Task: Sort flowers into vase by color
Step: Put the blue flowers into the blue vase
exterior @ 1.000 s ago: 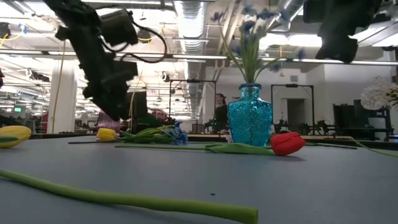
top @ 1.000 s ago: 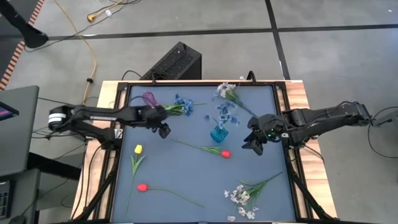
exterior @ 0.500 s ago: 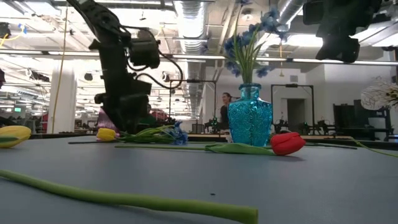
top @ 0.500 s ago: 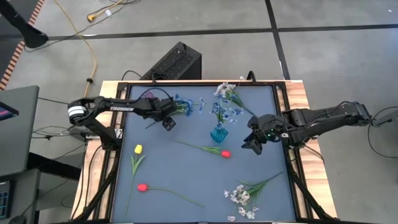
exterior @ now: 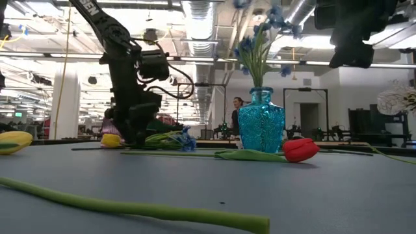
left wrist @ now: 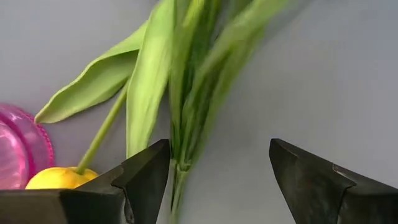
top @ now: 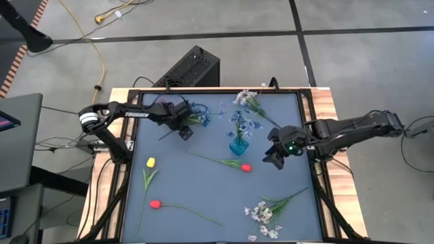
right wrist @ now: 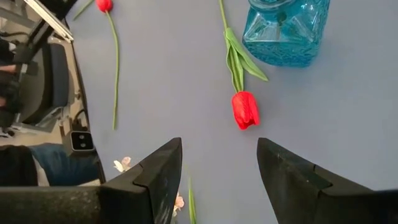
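left gripper (top: 184, 131) hangs low, jaws parted over green stems (left wrist: 186, 112).

1. The dark left arm reached across the table's far left part, its left gripper (top: 184, 130) lowered close to the surface, fingers (left wrist: 146, 180) spread apart.
2. The dark right arm stretched in from the right edge, its right gripper (top: 274, 158) hovering, fingers (right wrist: 158, 174) parted.

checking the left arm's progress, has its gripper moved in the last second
Yes. The left gripper has moved toward the table's far edge and slightly toward the blue vase, now standing open over the blue sprig.
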